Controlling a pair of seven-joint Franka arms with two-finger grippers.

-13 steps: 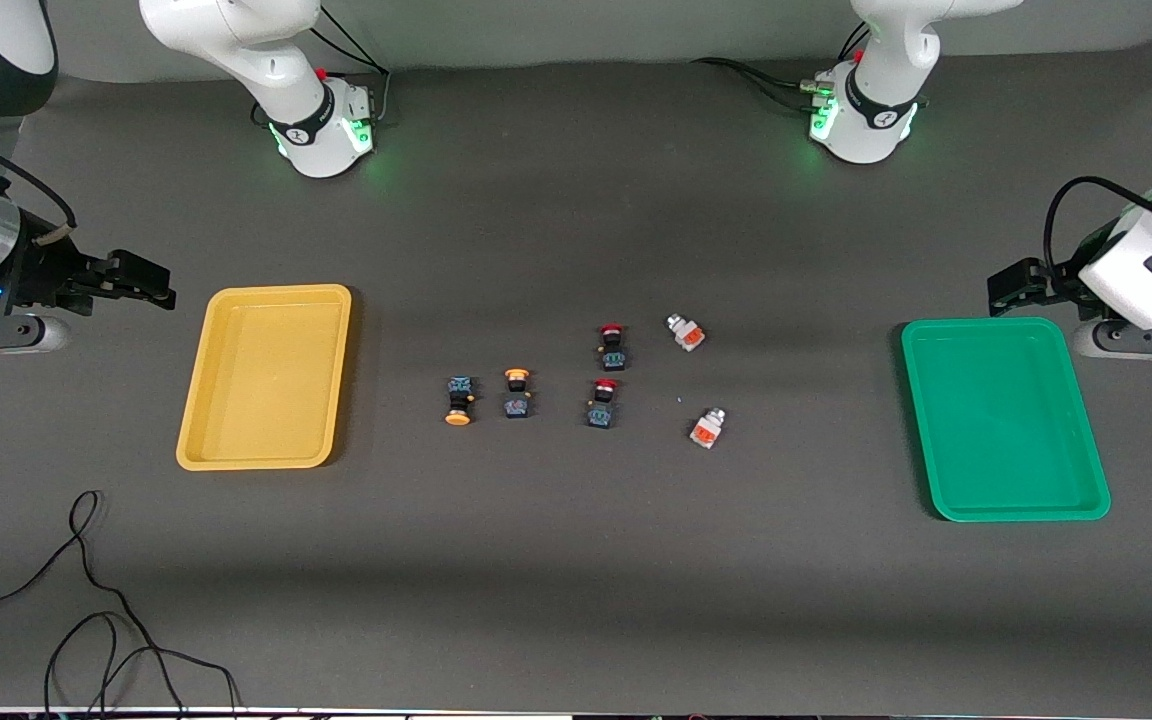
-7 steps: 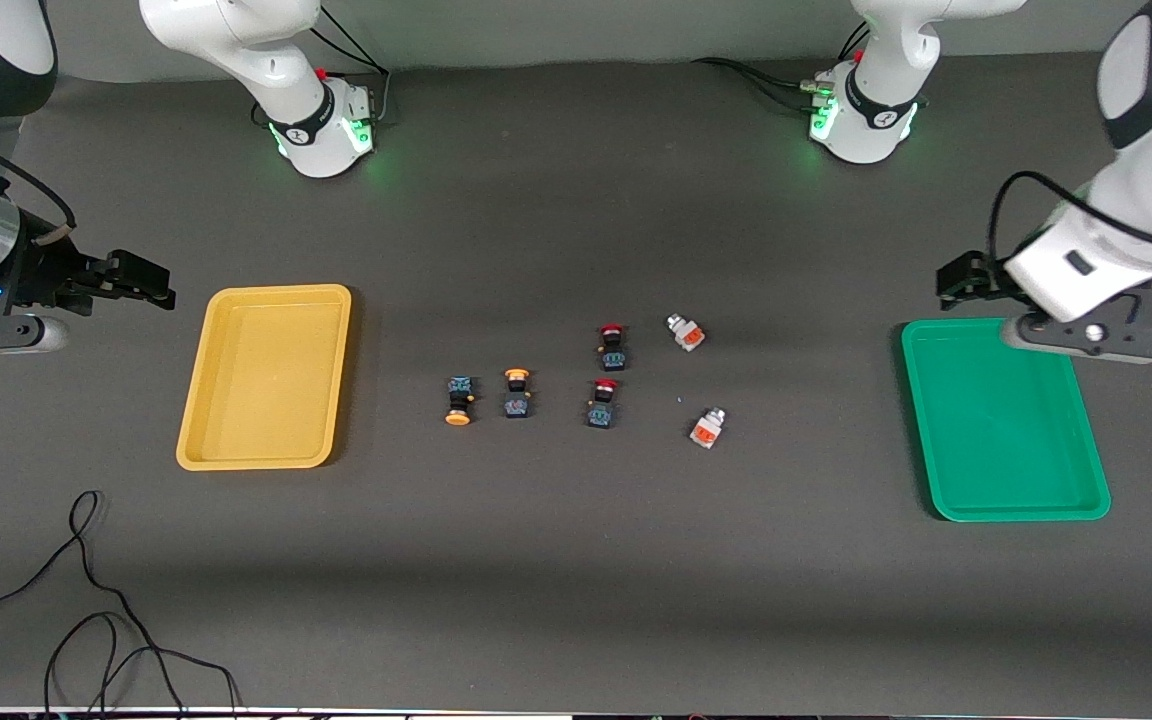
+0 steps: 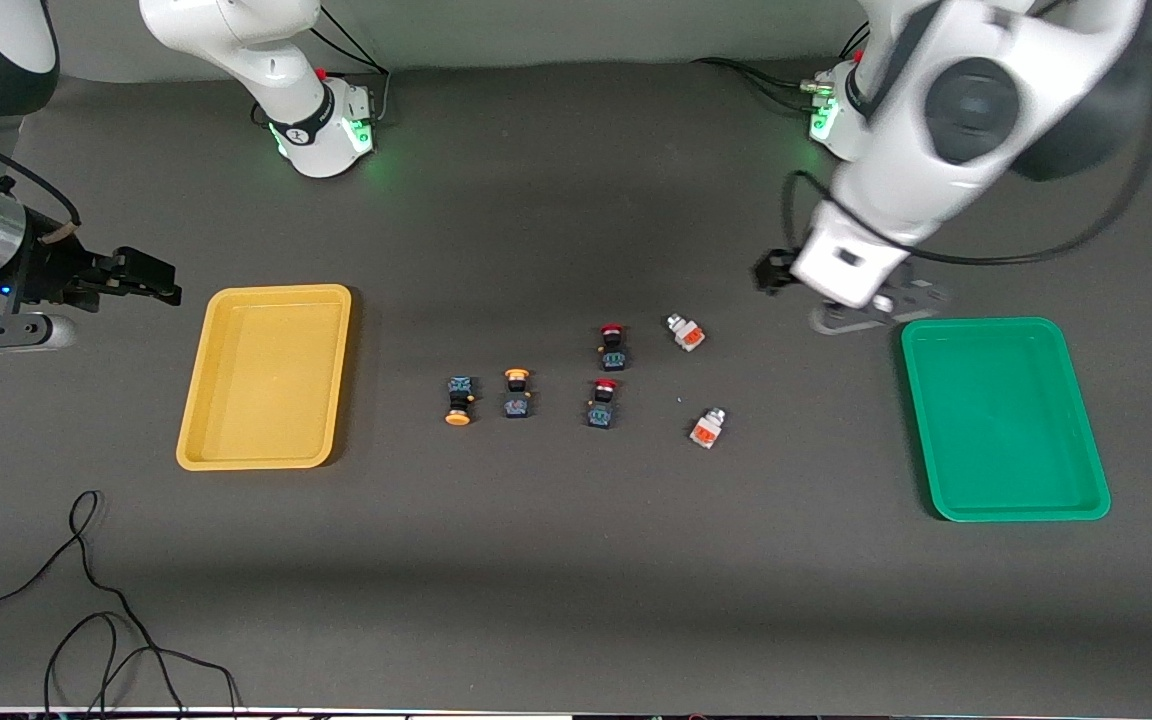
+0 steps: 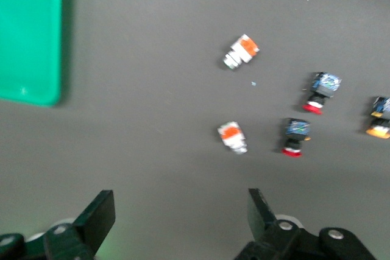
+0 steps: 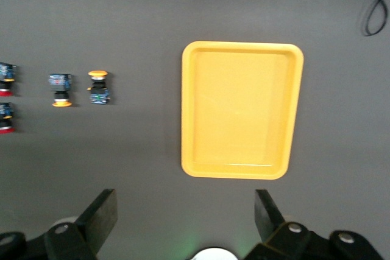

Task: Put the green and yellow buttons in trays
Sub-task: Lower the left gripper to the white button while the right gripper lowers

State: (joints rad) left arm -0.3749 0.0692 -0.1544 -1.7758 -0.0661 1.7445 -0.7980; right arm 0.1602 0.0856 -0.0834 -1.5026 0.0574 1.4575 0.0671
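White and swinging in over the dark table (image 3: 556, 580), having left the green tray (image 3: 1004, 418) since a moment ago: left gripper (image 3: 786, 275) now hanging above bare cloth between that tray's farther corner and the buttons, where half a second earlier hovering at the tray's farther edge and a second earlier waiting out at the left arm's end of the table. Showing fingers (image 4: 97, 217) spread wide in the left wrist view, holding nothing, touching nothing. Sitting unchanged through all three moments: two grey buttons with orange faces, one (image 3: 685, 333) farther from the front camera and nearest the left gripper, the other (image 3: 706, 428) nearer the camera, both well apart from the green tray. Lying beside them toward the right arm's end: two black buttons with red caps (image 3: 612, 346) (image 3: 602, 403), then two black buttons with yellow-orange caps (image 3: 516, 392) (image 3: 459, 400) side by side, the last one closest to the yellow tray (image 3: 266, 376). Resting bare, both trays, one at each end of the row of buttons. Waiting just past the yellow tray toward the right arm's end, barely shifted from before: right gripper (image 3: 141, 275), fingers (image 5: 100, 214) likewise standing wide apart in the right wrist view and gripping nothing, with the yellow tray and the yellow-capped pair showing below. Trailing loose near the front camera at the right arm's end: black cable (image 3: 86, 600).
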